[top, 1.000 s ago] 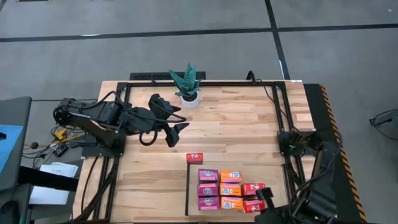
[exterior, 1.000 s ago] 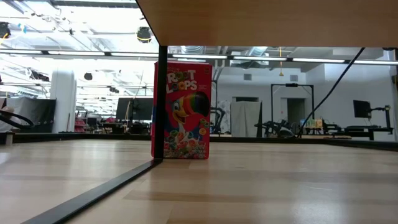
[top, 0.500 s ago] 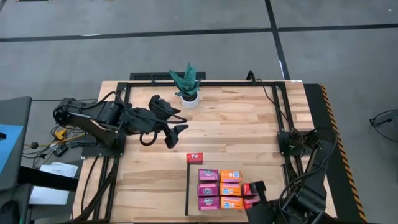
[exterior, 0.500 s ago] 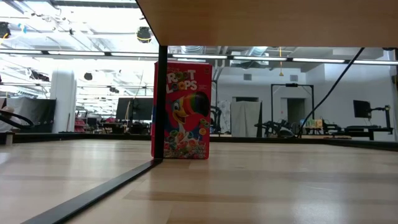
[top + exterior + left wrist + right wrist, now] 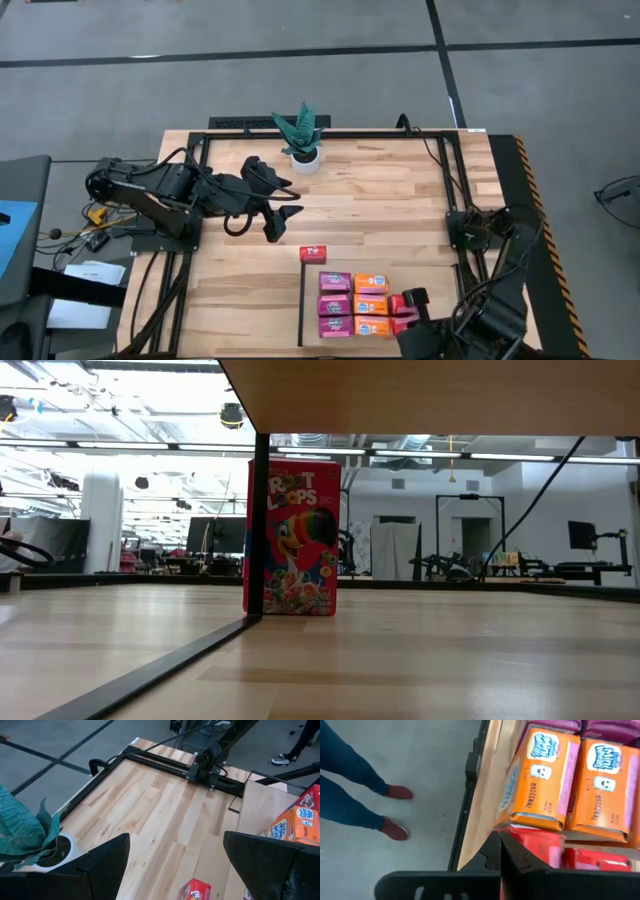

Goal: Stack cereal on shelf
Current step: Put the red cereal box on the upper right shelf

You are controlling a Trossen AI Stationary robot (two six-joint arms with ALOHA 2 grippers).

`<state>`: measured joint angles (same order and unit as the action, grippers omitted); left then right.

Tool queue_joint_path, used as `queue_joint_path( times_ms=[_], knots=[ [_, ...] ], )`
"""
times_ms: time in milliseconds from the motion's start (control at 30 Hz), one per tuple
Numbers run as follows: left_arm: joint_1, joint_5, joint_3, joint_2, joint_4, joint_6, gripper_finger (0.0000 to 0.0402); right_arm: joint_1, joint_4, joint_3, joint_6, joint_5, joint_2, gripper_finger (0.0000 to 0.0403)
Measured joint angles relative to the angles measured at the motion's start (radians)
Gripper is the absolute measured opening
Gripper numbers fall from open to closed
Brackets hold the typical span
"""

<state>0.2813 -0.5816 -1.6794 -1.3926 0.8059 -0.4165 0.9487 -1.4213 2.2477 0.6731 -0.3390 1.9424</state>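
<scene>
The shelf (image 5: 312, 300), a light wood panel with a black strip, lies at the table's near right. Three purple boxes (image 5: 334, 304), three orange boxes (image 5: 371, 305) and two red boxes (image 5: 400, 322) lie on it in columns. A third red box (image 5: 313, 254) stands upright on its bottom just beyond the shelf, and it also shows in the low view (image 5: 292, 538). My left gripper (image 5: 283, 213) is open and empty, up over the table's middle left. My right gripper (image 5: 412, 300) is shut, over the red boxes (image 5: 545, 852) at the shelf's right side. My right gripper's shut fingers (image 5: 512, 852) stand right at the edge of a red box (image 5: 540, 847), next to the orange boxes (image 5: 540, 780). Whether they touch it, I cannot tell.
A potted green plant (image 5: 301, 140) stands at the table's far edge, also in the left wrist view (image 5: 30, 835). A black frame (image 5: 330, 128) runs along the far edge and sides. A person's legs and shoes (image 5: 365, 795) show on the floor beside the table.
My right gripper has moved a little toward the table's far edge, still at the red boxes.
</scene>
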Motion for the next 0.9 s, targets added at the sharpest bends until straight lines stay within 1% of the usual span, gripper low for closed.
queue_joint_path(
  times_ms=[133, 233, 367, 467, 533, 600, 667, 733, 833, 900],
  knots=[
    [0.000, 0.000, 0.000, 0.000, 0.000, -0.015, 0.0313, 0.012, -0.014, 0.042, 0.006, -0.002, -0.006, 0.0013],
    [0.000, 0.000, 0.000, 0.000, 0.000, -0.019, 0.0313, 0.018, -0.032, 0.100, -0.021, -0.033, -0.006, 0.0013],
    [0.000, 0.000, 0.000, 0.000, -0.008, -0.023, 0.0313, 0.006, -0.052, 0.092, -0.107, -0.115, -0.056, 0.0012],
    [-0.009, 0.001, 0.000, 0.012, -0.010, -0.020, 0.0313, -0.048, -0.081, 0.092, -0.177, -0.183, -0.116, 0.0021],
    [-0.017, 0.000, 0.000, 0.024, -0.010, -0.017, 0.0313, -0.105, -0.119, 0.092, -0.182, -0.209, -0.161, 0.0039],
    [-0.020, -0.001, 0.000, 0.033, -0.009, -0.019, 0.0313, -0.177, -0.157, 0.092, -0.198, -0.188, -0.204, 0.0063],
    [-0.020, -0.001, 0.000, 0.037, -0.007, -0.022, 0.0313, -0.245, -0.147, 0.080, -0.267, -0.159, -0.248, 0.0093],
    [-0.019, 0.001, 0.000, 0.043, 0.001, -0.022, 0.0313, -0.305, -0.143, 0.078, -0.328, -0.158, -0.280, 0.0126],
    [-0.019, -0.003, 0.000, 0.050, 0.028, -0.024, 0.0313, -0.413, -0.152, 0.079, -0.437, -0.153, -0.288, 0.0180],
    [-0.020, -0.009, 0.000, 0.053, 0.043, -0.028, 0.0313, -0.485, -0.135, 0.074, -0.505, -0.122, -0.272, 0.0212]
  ],
)
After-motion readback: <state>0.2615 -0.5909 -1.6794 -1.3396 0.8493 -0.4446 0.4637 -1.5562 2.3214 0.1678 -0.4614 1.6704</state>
